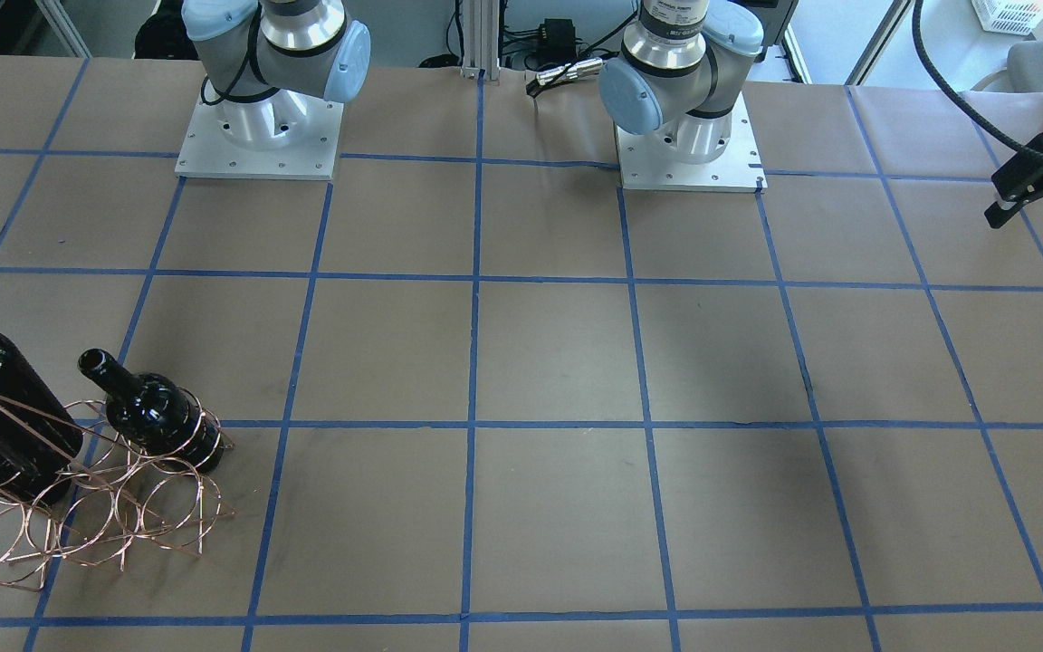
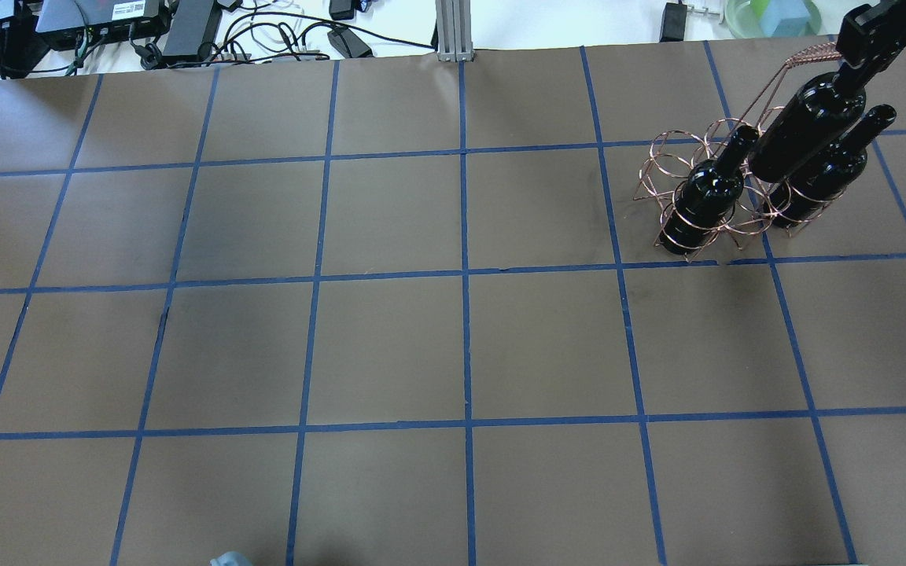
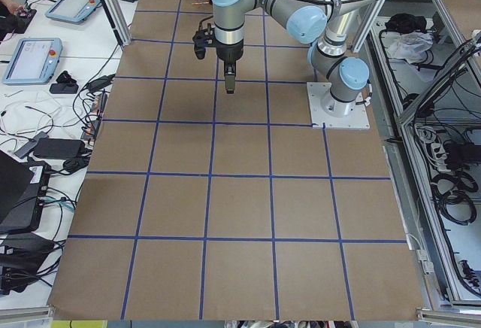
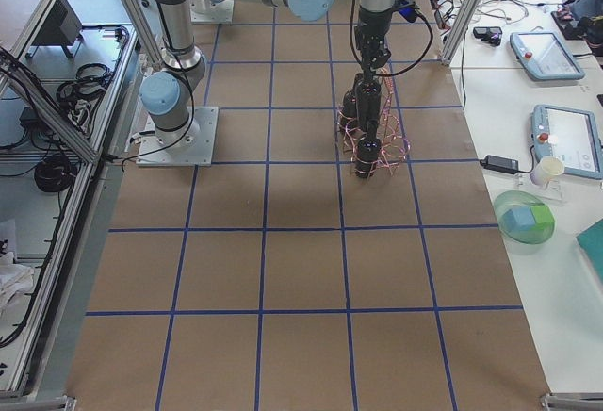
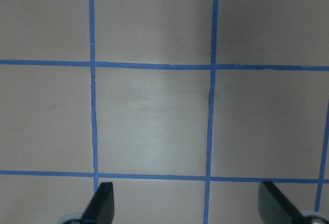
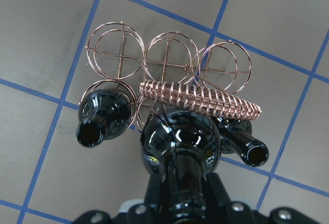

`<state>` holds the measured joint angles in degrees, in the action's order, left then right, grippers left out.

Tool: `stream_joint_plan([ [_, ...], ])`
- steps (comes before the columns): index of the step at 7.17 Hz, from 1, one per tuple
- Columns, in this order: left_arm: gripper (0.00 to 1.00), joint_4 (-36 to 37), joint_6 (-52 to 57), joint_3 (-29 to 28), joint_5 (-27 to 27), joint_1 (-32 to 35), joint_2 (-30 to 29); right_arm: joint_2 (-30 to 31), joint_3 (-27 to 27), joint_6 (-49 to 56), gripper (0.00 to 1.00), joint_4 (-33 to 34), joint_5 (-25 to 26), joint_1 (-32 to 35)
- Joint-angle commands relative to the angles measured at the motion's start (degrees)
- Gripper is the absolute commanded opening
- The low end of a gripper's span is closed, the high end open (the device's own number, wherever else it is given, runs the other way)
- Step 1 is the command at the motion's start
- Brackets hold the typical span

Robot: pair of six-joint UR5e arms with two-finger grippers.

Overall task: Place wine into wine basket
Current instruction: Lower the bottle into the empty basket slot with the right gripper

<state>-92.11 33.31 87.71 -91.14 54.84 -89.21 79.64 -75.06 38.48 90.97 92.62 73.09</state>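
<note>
My right gripper [image 6: 181,206] is clamped on the neck of the wine [image 6: 180,137], which hangs over the middle loop of the wine basket [image 6: 200,99]. A second bottle [image 6: 103,115] sits in the loop at its 9 o'clock, and a third bottle [image 6: 245,144] at its 3 o'clock. My left gripper [image 5: 188,204] hangs with its fingers apart over the bare surface [image 5: 154,116].

Worktop [image 2: 390,346]: brown paper covering, matt, faintly scuffed, gridded with blue tape [image 2: 466,346].

Wine bottle [image 6: 180,142] in my right gripper [image 6: 181,206]: near-black glass, smooth, high gloss, bright reflections on the shoulder. Second bottle [image 6: 105,113] and third bottle [image 6: 247,149]: same finish.

Wine basket [image 6: 200,98]: thin copper-coloured metal wire, shiny, handle tightly coiled.

My left gripper [image 5: 187,199]: fingertips [image 5: 103,203] dark and matt; material undetermined.

Arm base plates [image 1: 259,149]: bare silver metal, satin. Joint caps [image 1: 349,59]: pale blue, smooth, apparently plastic.
</note>
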Motion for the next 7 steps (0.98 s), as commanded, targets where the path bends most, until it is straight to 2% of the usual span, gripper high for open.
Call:
stream_joint_plan([
  [1, 1.0, 0.0, 0.0, 0.0, 0.0, 0.0, 0.0, -0.72, 0.0, 0.02, 0.0, -0.09, 0.11, 0.29],
  [4, 1.0, 0.0, 0.0, 0.0, 0.0, 0.0, 0.0, -1.51, -0.17, -0.51, 0.0, -3.42, 0.28, 0.38],
  [7, 1.0, 0.0, 0.0, 0.0, 0.0, 0.0, 0.0, -2.47, -0.26, -0.42, 0.0, -3.61, 1.16, 0.38],
])
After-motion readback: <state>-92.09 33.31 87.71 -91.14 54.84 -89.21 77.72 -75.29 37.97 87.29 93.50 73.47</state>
